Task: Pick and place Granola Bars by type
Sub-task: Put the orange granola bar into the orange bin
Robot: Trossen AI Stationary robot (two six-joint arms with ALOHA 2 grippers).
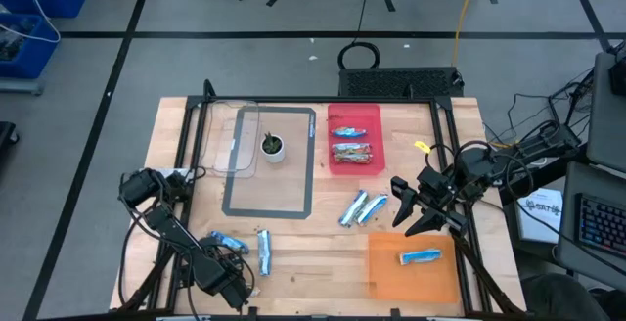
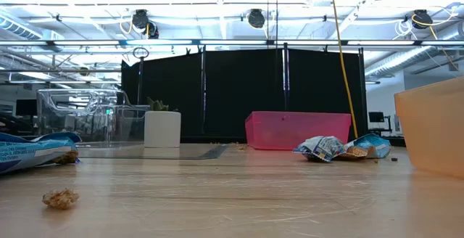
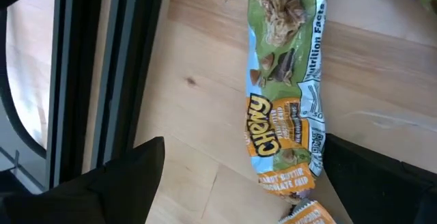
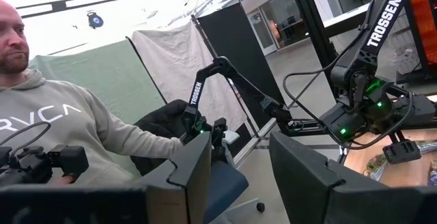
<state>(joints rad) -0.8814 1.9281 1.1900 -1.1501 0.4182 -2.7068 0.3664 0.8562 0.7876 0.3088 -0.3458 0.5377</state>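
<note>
Several foil-wrapped granola bars lie flat on the wooden table. Three are near the left front: a blue bar (image 1: 227, 243) and two others (image 1: 263, 251). Two more bars (image 1: 360, 207) lie mid-table. My left gripper (image 1: 233, 288) is low by the near edge and open. In the left wrist view its fingers (image 3: 130, 176) stand on either side of a green-and-orange Chewy bar (image 3: 287, 101), and I cannot tell whether they touch it. My right gripper (image 1: 411, 208) is open and empty (image 4: 239, 176), raised beside the two middle bars.
A pink bin (image 1: 377, 115) at the far side holds three bars. An orange bin (image 1: 391, 277) near the right front holds one blue bar (image 1: 421, 256). A clear container (image 1: 220, 115), a potted plant (image 1: 273, 146) and a grey mat outline (image 1: 309, 164) are left of centre. Crumb (image 2: 61, 198). A person sits beside the table (image 4: 61, 128).
</note>
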